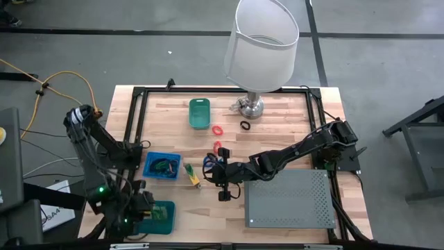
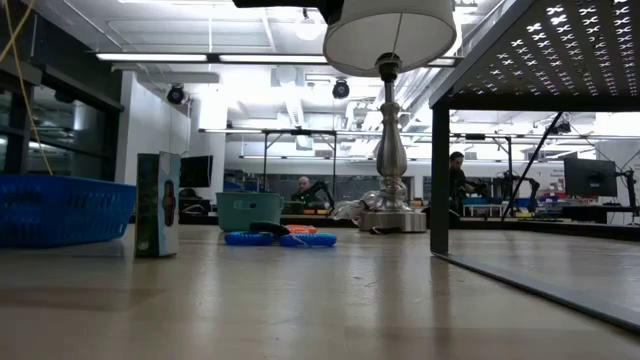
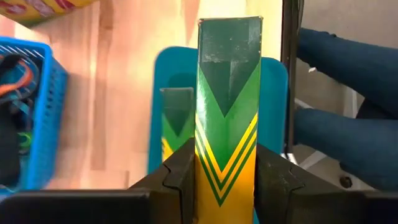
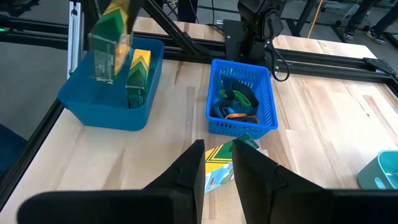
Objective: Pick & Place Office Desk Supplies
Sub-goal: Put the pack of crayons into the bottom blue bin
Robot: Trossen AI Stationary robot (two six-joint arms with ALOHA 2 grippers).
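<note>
Left gripper (image 3: 227,186) is clamped on a green-and-yellow block (image 3: 227,106), held with its long axis roughly level directly over the open blue tub (image 4: 112,106) at the table's 7 o'clock corner; a second, matching block (image 4: 138,78) already stands inside that tub. The coming move, judged from this alignment, is a straight descent and release, since the tub lies immediately beneath the jaws. The held block shows a dark green chevron above yellow striping and slightly scuffed card edges. Right gripper (image 4: 219,168) hangs near the table's middle, fingers parted and holding nothing, with another green-and-yellow block (image 4: 221,158) lying flat on the wood just ahead of its tips, between it and the blue mesh basket (image 4: 242,124) of loops. Red rings (image 1: 218,130) lie toward 12 o'clock, nearer the right arm.
</note>
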